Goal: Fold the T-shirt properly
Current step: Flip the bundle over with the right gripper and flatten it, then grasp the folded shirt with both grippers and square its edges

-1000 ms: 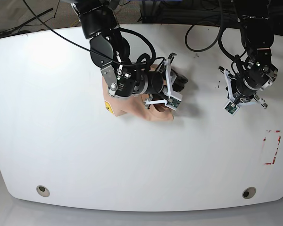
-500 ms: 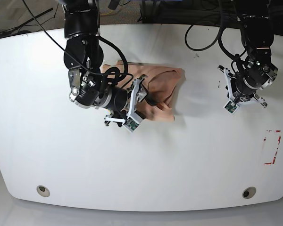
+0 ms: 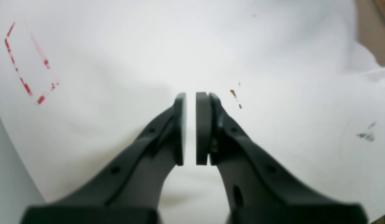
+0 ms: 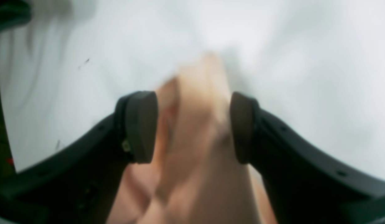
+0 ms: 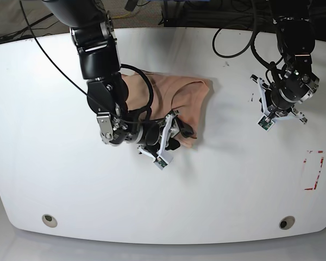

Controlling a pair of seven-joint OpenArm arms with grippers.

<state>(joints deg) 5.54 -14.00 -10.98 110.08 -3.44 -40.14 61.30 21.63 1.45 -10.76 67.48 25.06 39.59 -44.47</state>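
The peach-pink T-shirt (image 5: 179,92) lies loosely spread and crumpled on the white table (image 5: 233,190), left of centre. My right gripper (image 5: 185,133) hovers at the shirt's near edge. In the right wrist view its jaws (image 4: 192,102) stand wide apart, with blurred peach cloth (image 4: 192,140) lying between and below them. My left gripper (image 5: 277,109) hangs over bare table at the right, well clear of the shirt. Its fingers (image 3: 190,95) are shut with only a sliver between the pads and nothing in it. A corner of the shirt (image 3: 372,31) shows at that view's top right.
A red dashed tape rectangle (image 5: 313,169) marks the table near its right edge, also visible in the left wrist view (image 3: 27,62). Two round holes (image 5: 50,219) (image 5: 286,222) sit near the front edge. Cables hang behind the table.
The right arm swept from the shirt's right side leftward, then back to its near edge, and its jaws opened. The bunched shirt now lies spread flatter. The left arm stayed still.
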